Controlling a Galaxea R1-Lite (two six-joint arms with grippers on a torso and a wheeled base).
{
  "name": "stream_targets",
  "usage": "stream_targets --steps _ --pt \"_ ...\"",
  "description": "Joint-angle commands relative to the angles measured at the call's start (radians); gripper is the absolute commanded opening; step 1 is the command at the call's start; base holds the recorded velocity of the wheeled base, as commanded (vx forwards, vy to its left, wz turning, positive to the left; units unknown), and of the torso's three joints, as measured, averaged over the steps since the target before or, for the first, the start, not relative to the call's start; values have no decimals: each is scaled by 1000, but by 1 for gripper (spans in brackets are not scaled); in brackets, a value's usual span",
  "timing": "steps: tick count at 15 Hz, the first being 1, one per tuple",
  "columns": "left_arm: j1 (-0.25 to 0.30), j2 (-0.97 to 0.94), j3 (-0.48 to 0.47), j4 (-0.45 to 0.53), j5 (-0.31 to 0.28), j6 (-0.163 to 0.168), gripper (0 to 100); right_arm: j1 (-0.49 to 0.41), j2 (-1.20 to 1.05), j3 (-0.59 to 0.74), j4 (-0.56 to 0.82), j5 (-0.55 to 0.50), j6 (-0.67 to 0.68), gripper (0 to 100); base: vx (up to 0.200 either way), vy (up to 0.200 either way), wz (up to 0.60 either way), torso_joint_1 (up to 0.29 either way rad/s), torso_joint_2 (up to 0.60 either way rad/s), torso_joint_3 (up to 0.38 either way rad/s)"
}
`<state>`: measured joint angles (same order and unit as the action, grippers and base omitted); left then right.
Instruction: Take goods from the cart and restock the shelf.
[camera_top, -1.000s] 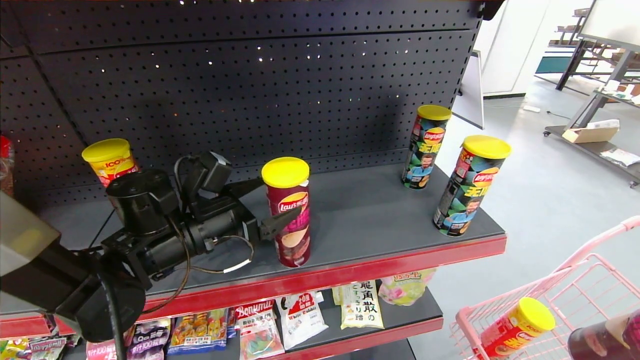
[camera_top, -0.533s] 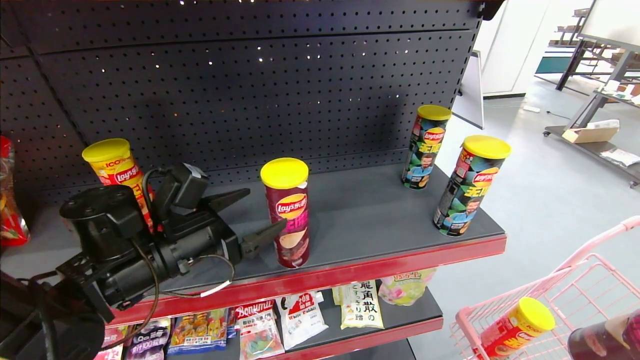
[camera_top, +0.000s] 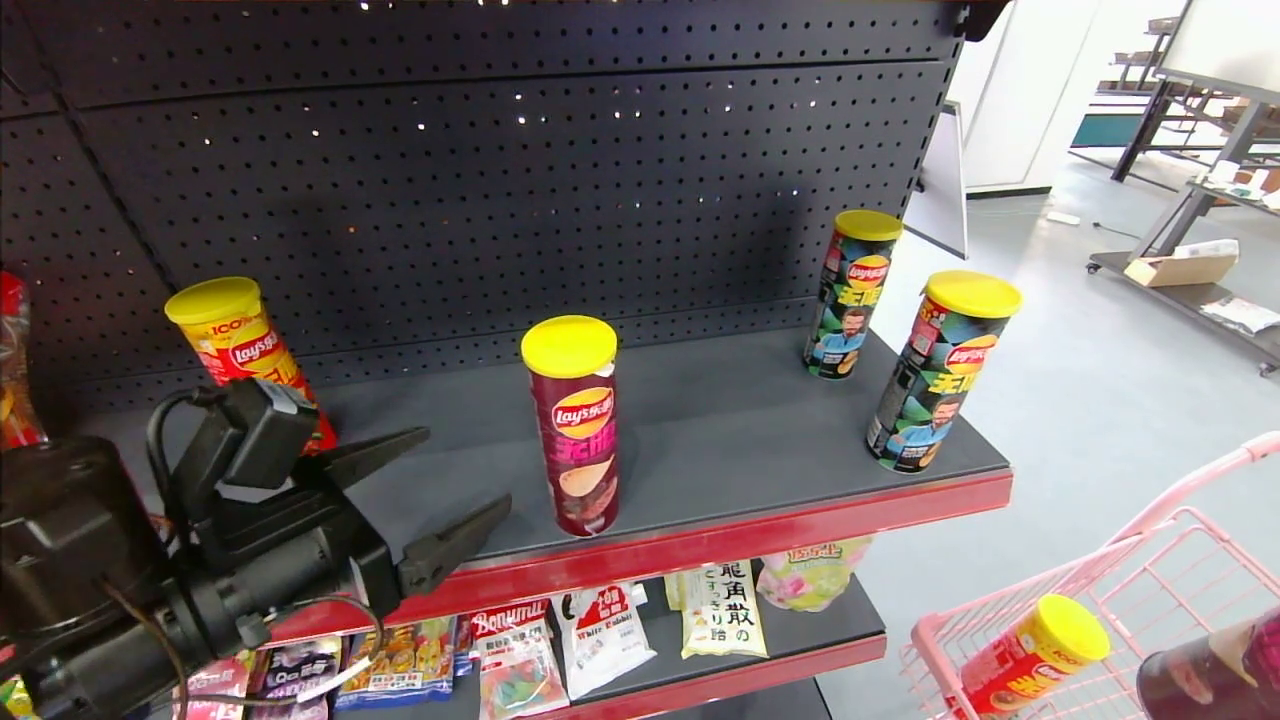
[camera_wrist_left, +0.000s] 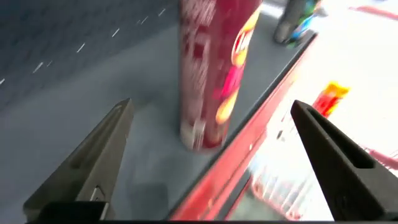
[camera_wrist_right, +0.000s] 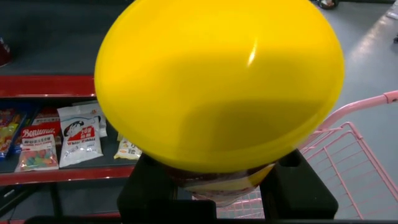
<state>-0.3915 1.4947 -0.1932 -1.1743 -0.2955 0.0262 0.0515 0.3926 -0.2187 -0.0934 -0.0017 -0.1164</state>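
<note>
Head view's lower left shows the left gripper (camera_top: 465, 470) spread wide, empty, beside the shelved maroon chip can (camera_top: 580, 430), while the right gripper (camera_wrist_right: 217, 190) clamps a yellow-lidded can (camera_wrist_right: 217, 81) above the cart (camera_top: 1045, 570), presumably for shelving.

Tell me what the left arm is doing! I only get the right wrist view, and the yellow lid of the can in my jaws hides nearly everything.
Observer: Its jaws stand open over the shelf's front edge, left of a maroon can, not touching it.
Operator: How many cans are up there?
Observer: Four, all upright: the maroon can, a red can back left, one patterned can back right, and a second patterned can front right.
Operator: Is anything left in the cart?
Observer: A cart can, red with a yellow lid, lies tilted in the pink cart.
</note>
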Motion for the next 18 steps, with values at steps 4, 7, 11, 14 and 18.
stream_targets --steps 4,7,11,14,18 --pt "2 -714 -167 975 185 0 100 -1 230 -93 -11 -107 -71 0 0 0 0 0 0 0" --pt "2 -1018 -353 1628 299 0 100 5 258 -128 0 -47 -75 0 0 0 0 0 0 0" --pt "2 -1240 -287 1739 446 -2 100 5 273 -117 0 66 -98 0 0 0 0 0 0 0" --pt "2 -1257 -258 1740 460 -2 100 5 270 -116 0 78 -101 0 0 0 0 0 0 0" --pt "2 -1257 -238 1737 461 -2 100 4 275 -116 0 80 -101 0 0 0 600 1 1 0"
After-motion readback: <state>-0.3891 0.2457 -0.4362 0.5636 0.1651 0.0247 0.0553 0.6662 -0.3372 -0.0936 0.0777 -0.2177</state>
